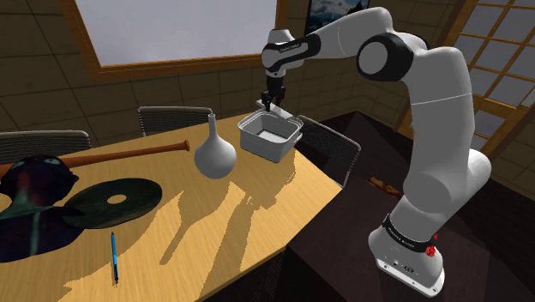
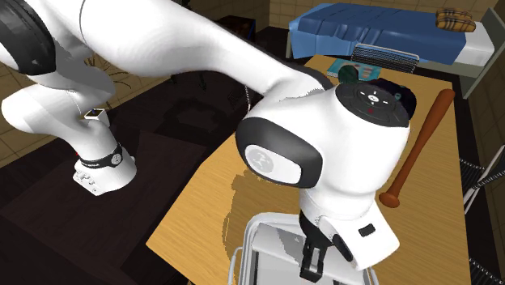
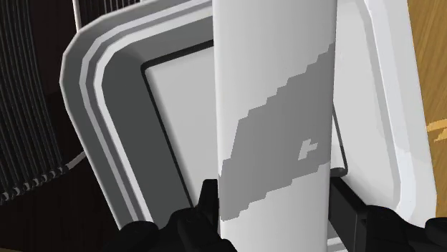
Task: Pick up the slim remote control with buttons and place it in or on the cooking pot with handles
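One remote [image 3: 272, 86], drawn plain white with a grey patch across it, and one pot [image 1: 261, 146], a pale grey squarish vessel with a stepped rim. The gripper [image 1: 273, 105] pinches the remote: in the wrist view a black finger [image 3: 208, 204] presses each long side of the slab, and the remote runs straight out from the gripper [image 3: 276, 197] over the pot's [image 3: 93, 86] open mouth. Whether the remote's far end touches the pot's floor cannot be told. The pot stands at the worktop's [image 1: 257, 206] far corner on the shoulder view's right, the corner nearest the arm, and the gripper hangs directly above it. In the second exterior view the gripper [image 2: 311, 263] points down at the pot's rim [image 2: 247, 243].

Elsewhere on the worktop there are:
- one white long-necked vase [image 1: 214, 154], upright, just beside the pot toward the middle;
- one reddish-brown baseball bat [image 1: 129, 154], lying along the far edge;
- one flat dark disc [image 1: 116, 199] toward the shoulder view's left end;
- one dark rounded object [image 1: 34, 184] next to the disc, too dim to name;
- one blue pen [image 1: 114, 256] near the near edge, well apart from the pot.

Four chairs stand around the worktop: two along its far edge [image 1: 176, 116], one by the pot's corner [image 1: 330, 146] and one at the end toward the bed. One bed [image 2: 380, 28] with blue covers lies beyond the worktop's end.
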Tool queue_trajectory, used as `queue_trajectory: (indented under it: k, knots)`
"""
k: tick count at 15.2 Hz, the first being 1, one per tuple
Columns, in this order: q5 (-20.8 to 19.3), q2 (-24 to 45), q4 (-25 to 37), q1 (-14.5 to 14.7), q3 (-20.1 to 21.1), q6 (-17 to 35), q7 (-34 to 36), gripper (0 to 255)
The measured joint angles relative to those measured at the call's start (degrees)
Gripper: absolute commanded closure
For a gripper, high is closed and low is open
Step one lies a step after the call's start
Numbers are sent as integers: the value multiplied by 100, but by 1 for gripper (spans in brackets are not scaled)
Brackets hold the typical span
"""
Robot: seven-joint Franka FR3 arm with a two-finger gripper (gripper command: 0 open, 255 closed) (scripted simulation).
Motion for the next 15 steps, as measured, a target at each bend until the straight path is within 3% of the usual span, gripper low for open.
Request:
queue_trajectory:
  k: [4, 15]
  knots:
    - [-13, 286, 197, -17, -19, 87, -36, 255]
    - [-48, 624, -87, -13, -42, 706, -10, 255]
